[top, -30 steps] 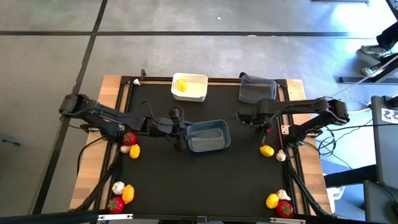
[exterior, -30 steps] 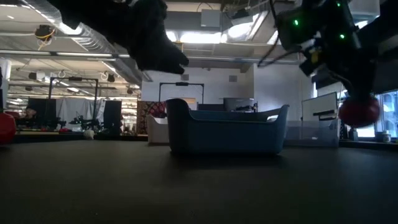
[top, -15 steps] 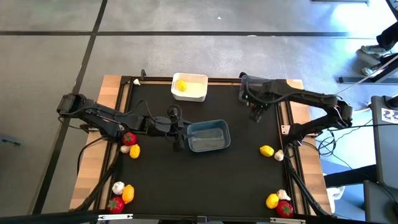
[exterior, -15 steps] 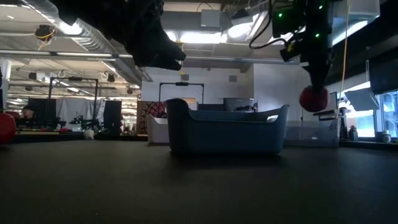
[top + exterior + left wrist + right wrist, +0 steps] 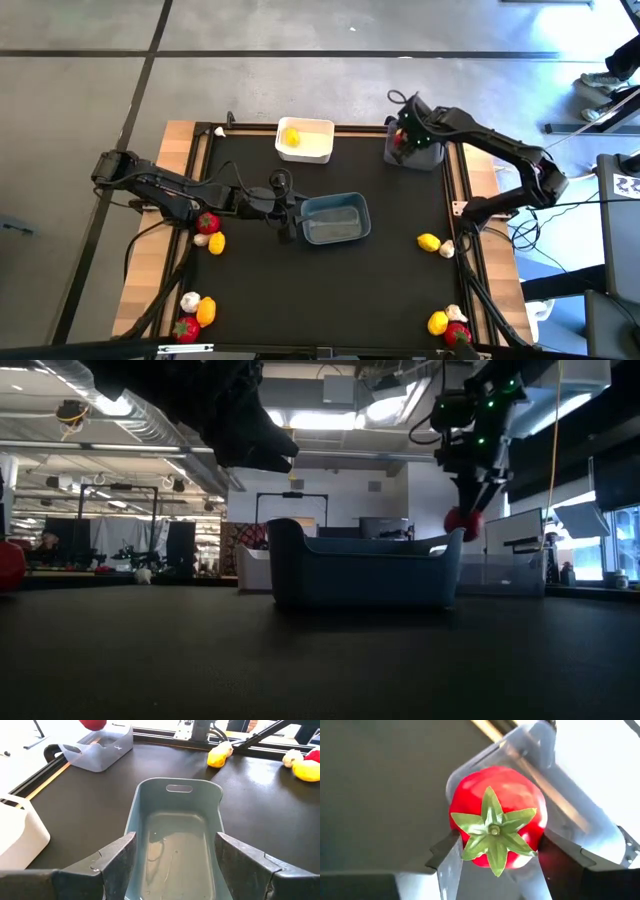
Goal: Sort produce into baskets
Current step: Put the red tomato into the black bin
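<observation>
Fingers of the right gripper (image 5: pixel 495 865) are clamping a red tomato (image 5: pixel 496 815) above the dark grey basket (image 5: pixel 425 152). Left gripper (image 5: pixel 172 865) is sitting spread apart around the blue-grey basket (image 5: pixel 172 800).

You are working in a large open lab or workshop hall. Beyond the black table (image 5: pixel 300 660), exposed ducts and ceiling lights (image 5: pixel 330 418) run overhead, with dark equipment racks (image 5: pixel 180 548) on the floor. From above, grey concrete floor (image 5: pixel 300 90) surrounds the table.

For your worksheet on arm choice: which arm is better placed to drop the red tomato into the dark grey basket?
The right. Its gripper already holds the tomato above the grey basket; the left gripper sits at the blue-grey basket.
</observation>
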### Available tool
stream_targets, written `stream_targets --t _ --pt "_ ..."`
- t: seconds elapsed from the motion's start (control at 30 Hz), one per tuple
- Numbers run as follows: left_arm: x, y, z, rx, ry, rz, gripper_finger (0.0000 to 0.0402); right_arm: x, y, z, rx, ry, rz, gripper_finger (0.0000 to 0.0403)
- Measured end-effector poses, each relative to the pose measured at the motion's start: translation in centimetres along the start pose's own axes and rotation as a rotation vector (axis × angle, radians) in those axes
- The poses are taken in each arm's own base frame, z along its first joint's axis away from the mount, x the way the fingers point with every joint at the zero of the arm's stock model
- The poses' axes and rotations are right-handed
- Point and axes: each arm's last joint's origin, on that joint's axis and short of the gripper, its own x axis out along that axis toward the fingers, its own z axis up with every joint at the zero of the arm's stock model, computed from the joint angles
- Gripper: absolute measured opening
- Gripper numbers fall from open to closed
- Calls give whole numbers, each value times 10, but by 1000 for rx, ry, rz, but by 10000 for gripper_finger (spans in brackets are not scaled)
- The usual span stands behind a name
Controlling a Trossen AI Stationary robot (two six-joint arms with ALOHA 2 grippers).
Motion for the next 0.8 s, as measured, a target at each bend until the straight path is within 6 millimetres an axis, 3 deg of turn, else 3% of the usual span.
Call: stream_targets --t 0.37,0.63,0.8 --pt "0 0 -1 -4 5 1 263 48 -21 21 69 -4 -13 218" --pt "0 0 -2 -11 17 3 263 87 -31 24 101 85 -29 218" --pt "0 0 -2 -11 16 3 263 101 -29 26 99 95 -28 218"
